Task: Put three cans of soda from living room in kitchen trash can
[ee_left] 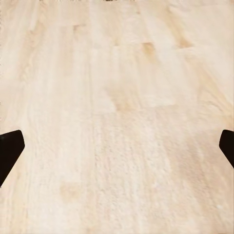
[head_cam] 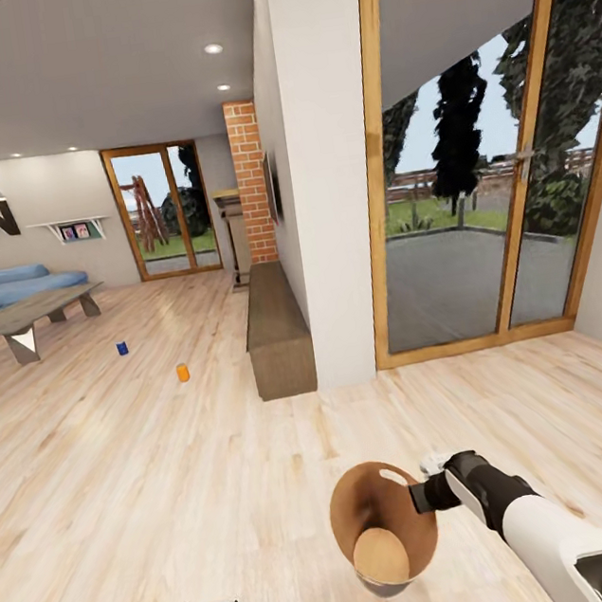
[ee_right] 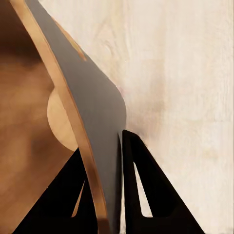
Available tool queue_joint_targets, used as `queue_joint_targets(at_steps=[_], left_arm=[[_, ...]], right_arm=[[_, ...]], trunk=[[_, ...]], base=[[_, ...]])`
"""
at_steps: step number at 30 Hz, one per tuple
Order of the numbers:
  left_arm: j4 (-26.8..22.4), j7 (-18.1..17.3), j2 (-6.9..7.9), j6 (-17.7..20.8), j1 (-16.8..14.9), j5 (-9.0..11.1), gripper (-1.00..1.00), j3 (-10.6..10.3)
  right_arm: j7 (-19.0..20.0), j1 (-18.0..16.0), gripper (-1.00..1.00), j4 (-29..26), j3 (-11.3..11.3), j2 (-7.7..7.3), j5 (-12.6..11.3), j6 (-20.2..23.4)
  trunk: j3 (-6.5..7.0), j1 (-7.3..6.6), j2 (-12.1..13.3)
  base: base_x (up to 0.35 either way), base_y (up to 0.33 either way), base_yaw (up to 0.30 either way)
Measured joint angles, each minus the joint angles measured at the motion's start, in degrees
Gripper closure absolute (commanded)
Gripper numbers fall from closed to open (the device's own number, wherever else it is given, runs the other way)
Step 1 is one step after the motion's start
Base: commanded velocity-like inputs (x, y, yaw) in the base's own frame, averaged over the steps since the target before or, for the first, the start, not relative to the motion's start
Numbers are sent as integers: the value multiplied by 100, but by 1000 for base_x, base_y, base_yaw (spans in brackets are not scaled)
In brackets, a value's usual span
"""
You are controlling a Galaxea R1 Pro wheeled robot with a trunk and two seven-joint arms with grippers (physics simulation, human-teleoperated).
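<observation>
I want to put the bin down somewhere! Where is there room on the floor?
Bare wooden floor lies wide in front, between the low bench by the wall and the coffee table. It is busier farther off: a blue can and an orange can stand there. The right tool holds the bin by its rim.

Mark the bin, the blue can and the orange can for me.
Trash can (head_cam: 380,505), head view: tan inner wall.
Blue soda can (head_cam: 122,348), head view: side of the can.
Orange soda can (head_cam: 183,373), head view: side of the can.

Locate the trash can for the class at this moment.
In the head view the trash can hangs low centre-right above the wood floor, its rim pinched by the right gripper.
</observation>
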Motion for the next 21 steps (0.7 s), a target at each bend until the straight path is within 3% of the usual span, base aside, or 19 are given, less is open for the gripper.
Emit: queue_joint_targets(at_steps=[1, 7, 21], left_arm=[[1, 0, -1, -1, 0, 0, -100, 1], [2, 1, -2, -4, 1, 0, -100, 7], [8, 1, 1, -7, 0, 0, -100, 18]], right_arm=[[60, 3, 100, 16, 21, 6, -69, 98], [212, 3, 100, -54, 122, 13, 23, 720], [258, -2, 100, -91, 111, -60, 42, 990]], trunk=[[17, -22, 41], [125, -153, 281], [377, -461, 843]], base=[[0, 0, 0], [0, 0, 0], [0, 0, 0]])
